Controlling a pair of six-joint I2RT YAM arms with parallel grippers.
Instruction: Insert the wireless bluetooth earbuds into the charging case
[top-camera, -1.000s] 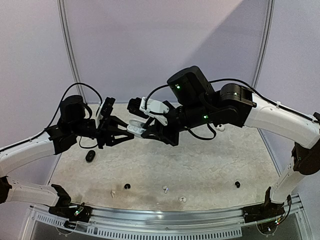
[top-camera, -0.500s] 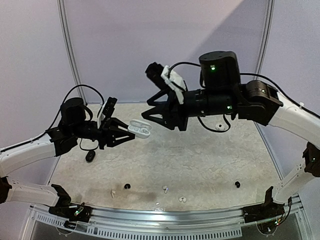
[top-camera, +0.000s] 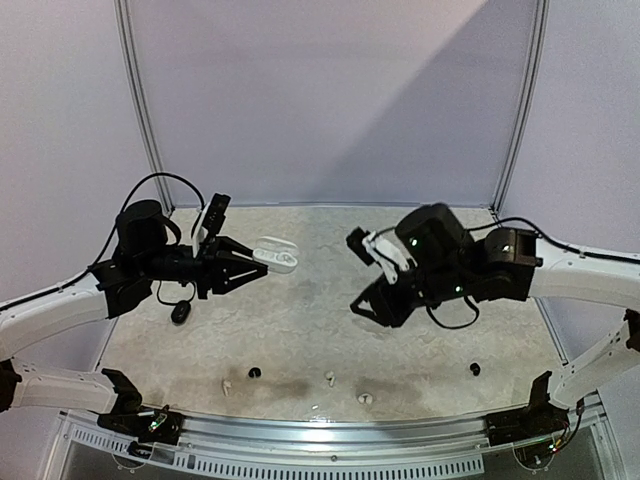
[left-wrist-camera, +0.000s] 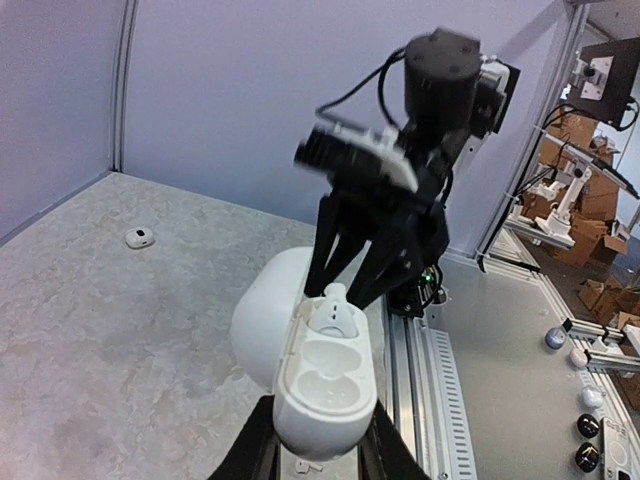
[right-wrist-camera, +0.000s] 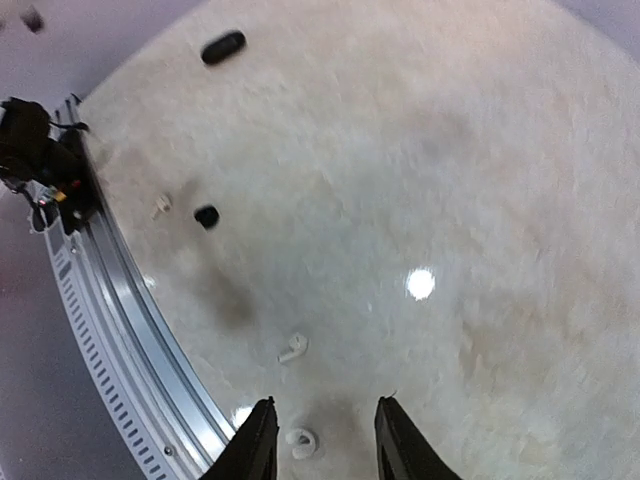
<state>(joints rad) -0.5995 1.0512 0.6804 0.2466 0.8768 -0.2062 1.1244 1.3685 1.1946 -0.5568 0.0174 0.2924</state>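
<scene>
White and black earbuds (top-camera: 329, 378) lie loose in a row along the near edge of the table (top-camera: 300, 330), well apart from one another. Just beyond them, right of centre, the right tool (right-wrist-camera: 325, 420) hangs with its jaws spread and nothing between them. A black case (top-camera: 180, 313) lies on the table at the left. Beyond it and to the right, the left tool (top-camera: 252, 265) pinches the white case (top-camera: 280, 258) by its base, held aloft with its lid open; one socket looks filled. The earbuds are probably light, hard and slick, quick to skid or flip. I would take one across its rounded body, leaving the stem free.
</scene>
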